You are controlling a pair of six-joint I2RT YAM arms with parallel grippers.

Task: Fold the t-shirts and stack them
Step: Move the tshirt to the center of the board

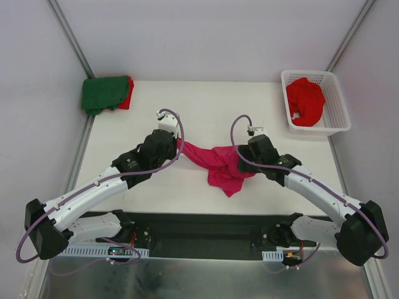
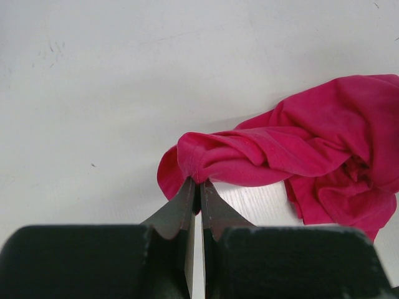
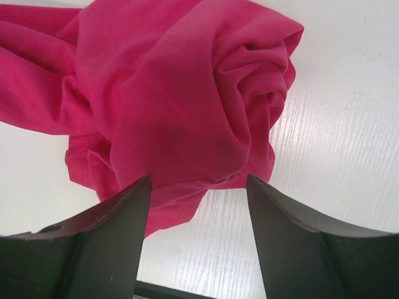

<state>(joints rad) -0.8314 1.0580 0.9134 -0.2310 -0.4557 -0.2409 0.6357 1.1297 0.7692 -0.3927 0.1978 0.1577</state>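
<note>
Top view, left to right: a green shirt (image 1: 103,93) lies over a red one (image 1: 128,94) at the far corner of the bench (image 1: 249,106), evidently the stack. Mid-bench, the left jaws pinch an edge of the pink shirt (image 1: 218,165), probably to stretch it, while the right jaws gape empty just at its bunched end; creases hide which part. Another red shirt (image 1: 305,101) waits in the basket (image 1: 336,112).

Crumpled magenta t-shirt (image 3: 174,106) at parted right claw (image 3: 198,180)
</note>
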